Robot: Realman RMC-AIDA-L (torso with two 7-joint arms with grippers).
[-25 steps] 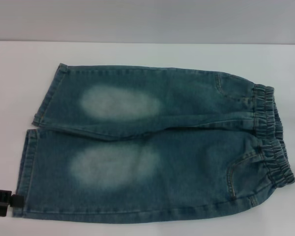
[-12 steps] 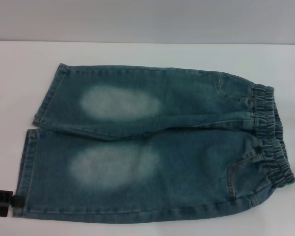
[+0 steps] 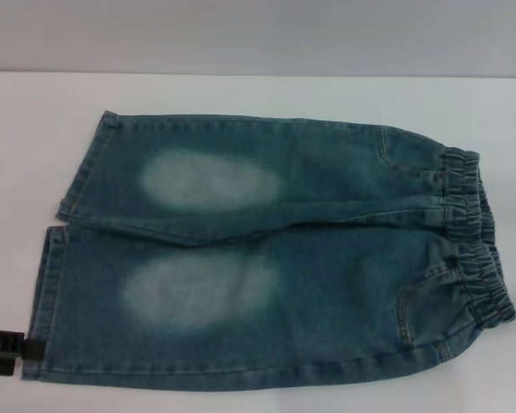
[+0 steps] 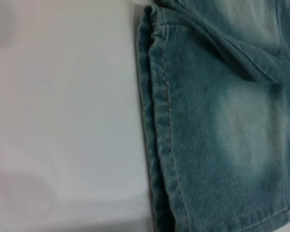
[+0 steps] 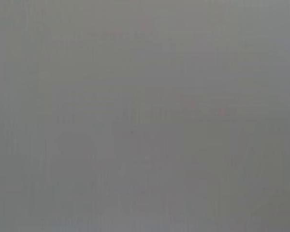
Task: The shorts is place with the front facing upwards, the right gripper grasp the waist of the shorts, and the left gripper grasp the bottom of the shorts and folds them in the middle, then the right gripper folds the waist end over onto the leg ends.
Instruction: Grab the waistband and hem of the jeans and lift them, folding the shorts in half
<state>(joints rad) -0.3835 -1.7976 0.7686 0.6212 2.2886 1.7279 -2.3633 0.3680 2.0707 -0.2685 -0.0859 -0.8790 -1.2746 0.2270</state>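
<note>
The shorts (image 3: 327, 258) lie flat and front up on the white table, blue-green denim with pale oval patches on both legs. The elastic waist (image 3: 473, 232) is at the right. The bottom of the shorts, two straight leg hems (image 3: 47, 292), is at the left. My left gripper (image 3: 17, 351) shows only as a black part at the lower left edge of the head view, right beside the near leg's hem corner. The left wrist view looks down on that hem (image 4: 157, 121) from close by. The right gripper is out of view, and its wrist view shows only plain grey.
The white table (image 3: 34, 129) extends around the shorts on all sides, with a grey wall (image 3: 258, 34) behind its far edge. Bare table surface (image 4: 63, 121) lies beside the hem in the left wrist view.
</note>
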